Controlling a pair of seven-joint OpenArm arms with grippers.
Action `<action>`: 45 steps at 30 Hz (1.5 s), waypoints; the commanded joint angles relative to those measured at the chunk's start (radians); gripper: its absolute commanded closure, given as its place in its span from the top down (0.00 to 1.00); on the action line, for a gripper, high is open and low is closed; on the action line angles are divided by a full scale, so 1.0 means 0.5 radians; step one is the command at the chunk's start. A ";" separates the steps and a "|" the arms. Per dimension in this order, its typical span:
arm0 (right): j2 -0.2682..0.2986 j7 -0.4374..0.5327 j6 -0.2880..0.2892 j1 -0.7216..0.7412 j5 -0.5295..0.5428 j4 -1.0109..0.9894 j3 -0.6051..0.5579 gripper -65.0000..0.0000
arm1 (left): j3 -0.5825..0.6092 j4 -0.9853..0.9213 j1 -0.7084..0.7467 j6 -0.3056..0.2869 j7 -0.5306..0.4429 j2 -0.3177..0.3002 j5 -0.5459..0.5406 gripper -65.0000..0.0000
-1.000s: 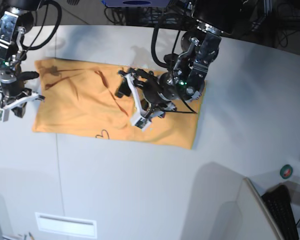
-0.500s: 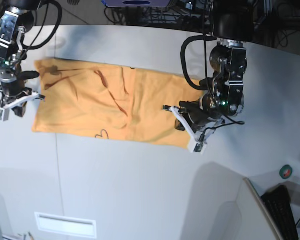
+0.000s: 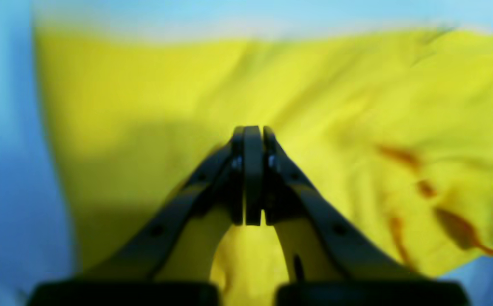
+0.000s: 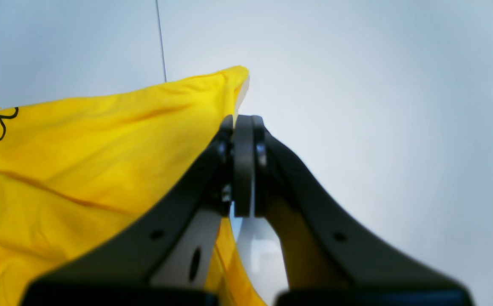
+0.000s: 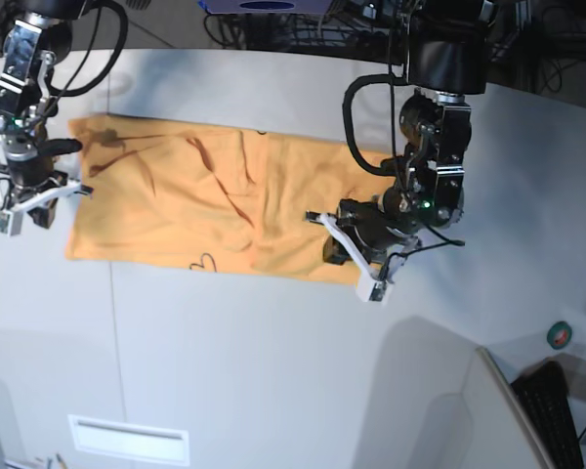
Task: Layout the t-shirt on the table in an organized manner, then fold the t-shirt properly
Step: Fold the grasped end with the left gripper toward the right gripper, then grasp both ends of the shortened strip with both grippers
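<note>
Shirt (image 5: 215, 210) spread as a wide, creased rectangle across the far half of the table (image 5: 273, 371), black lettering at its near edge. Left tool (image 5: 350, 256) closed, over the shirt's edge on the base view's right; whether cloth is pinched between its jaws cannot be told. Right tool (image 4: 242, 165) also closed, beside the shirt's opposite edge, near a corner; cloth alongside one finger (image 4: 187, 212), grip unclear.
</note>
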 commanded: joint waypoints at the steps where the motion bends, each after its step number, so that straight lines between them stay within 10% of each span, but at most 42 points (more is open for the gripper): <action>1: 0.019 0.055 0.001 0.012 0.011 0.044 0.010 0.00 | -0.007 0.084 0.017 0.010 -0.019 -0.028 -0.005 0.00; 12: 0.010 0.046 0.001 0.018 0.011 0.044 0.010 0.00 | -0.172 -0.189 0.131 0.010 -0.206 -0.150 -0.008 0.00; 19: 0.096 -0.663 0.302 0.123 0.634 0.032 0.111 0.02 | -0.240 0.130 0.232 0.007 -0.209 -0.160 -0.011 0.00; 23: 0.197 -1.185 0.492 0.233 1.110 -0.073 0.237 0.58 | -0.491 0.250 0.275 0.001 -0.209 -0.163 -0.011 0.00; 26: 0.261 -1.381 0.585 0.310 1.294 -0.205 0.292 0.79 | -0.685 0.179 0.263 -0.002 -0.216 -0.218 -0.008 0.00; 34: 0.458 -1.501 0.606 0.442 1.300 -0.689 0.270 0.76 | -0.814 -0.103 0.214 -0.104 -0.228 -0.396 -0.008 0.00; 45: 0.449 -1.498 0.621 0.436 1.300 -0.803 -0.058 0.74 | -0.636 -0.545 0.097 -0.150 -0.538 -0.356 -0.005 0.00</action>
